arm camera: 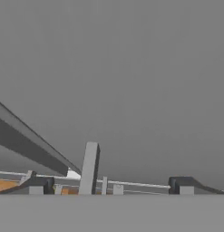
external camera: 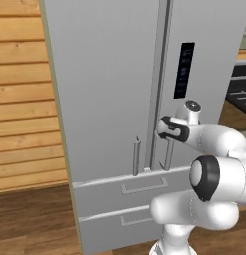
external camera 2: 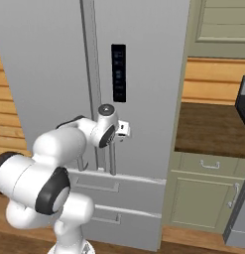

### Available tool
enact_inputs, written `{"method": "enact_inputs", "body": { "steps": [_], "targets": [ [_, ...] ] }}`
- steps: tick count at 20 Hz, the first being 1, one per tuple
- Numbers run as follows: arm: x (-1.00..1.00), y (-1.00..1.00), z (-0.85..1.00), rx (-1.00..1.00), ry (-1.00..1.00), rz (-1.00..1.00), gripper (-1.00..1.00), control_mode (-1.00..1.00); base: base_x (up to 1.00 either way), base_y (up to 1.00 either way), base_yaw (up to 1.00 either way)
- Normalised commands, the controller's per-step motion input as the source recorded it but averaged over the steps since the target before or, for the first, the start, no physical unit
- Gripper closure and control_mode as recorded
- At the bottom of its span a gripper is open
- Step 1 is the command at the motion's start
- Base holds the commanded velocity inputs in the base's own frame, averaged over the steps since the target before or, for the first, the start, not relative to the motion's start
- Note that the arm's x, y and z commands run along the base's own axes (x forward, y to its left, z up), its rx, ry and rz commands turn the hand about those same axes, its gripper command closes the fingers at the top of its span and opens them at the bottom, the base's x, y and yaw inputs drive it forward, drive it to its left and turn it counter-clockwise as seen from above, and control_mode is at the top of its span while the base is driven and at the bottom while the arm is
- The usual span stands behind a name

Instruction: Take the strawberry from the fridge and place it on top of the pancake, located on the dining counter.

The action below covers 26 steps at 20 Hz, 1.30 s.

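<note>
The fridge (external camera: pixel 109 89) stands shut in front of me, a tall light-grey double-door unit with two drawers (external camera: pixel 124 191) below. My gripper (external camera: pixel 162 130) is open at the upper end of the right door's bar handle (external camera: pixel 170 155), just right of the seam between the doors. In the hand view the gripper (arm camera: pixel 111 186) faces the grey door closely, and a handle bar (arm camera: pixel 89 167) rises between the two spread fingertips (arm camera: pixel 36 186). Nothing is held. The strawberry is hidden behind the shut doors. The pancake and the dining counter are out of view.
A wood-plank wall (external camera: pixel 22 94) flanks the fridge on the left, over a wood floor (external camera: pixel 30 219). To the right stands a kitchen counter (external camera 2: pixel 213 129) on greenish cabinets (external camera 2: pixel 203 198), with an upper cabinet (external camera 2: pixel 220 27) and a dark stove (external camera 2: pixel 243 101).
</note>
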Motion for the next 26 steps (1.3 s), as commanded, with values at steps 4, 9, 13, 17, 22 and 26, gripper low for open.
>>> {"method": "enact_inputs", "body": {
  "steps": [4, 9, 13, 17, 22, 26],
  "targets": [
    [0.04, 0.0, -0.44, 0.0, 0.13, 0.0, -1.0, -1.0, 0.0, 0.0, 0.0],
    [0.0, 0.0, -0.35, 0.0, 0.05, 0.0, 1.0, -1.0, 0.0, 0.0, 0.0],
    [-0.24, 0.0, -0.19, 0.0, -0.01, 0.0, 1.0, -1.0, 0.0, 0.0, 0.0],
    [-0.6, -0.14, -0.21, 0.03, -0.07, 0.0, 1.0, -1.0, 0.0, 0.0, 0.0],
    [-0.73, -0.57, -0.16, 0.11, -0.13, 0.0, 1.0, -1.0, 0.0, 0.0, 0.0],
    [-0.55, -0.86, 0.0, 0.12, -0.13, 0.0, 1.0, -1.0, 0.0, 0.0, 0.0]
  ]
}}
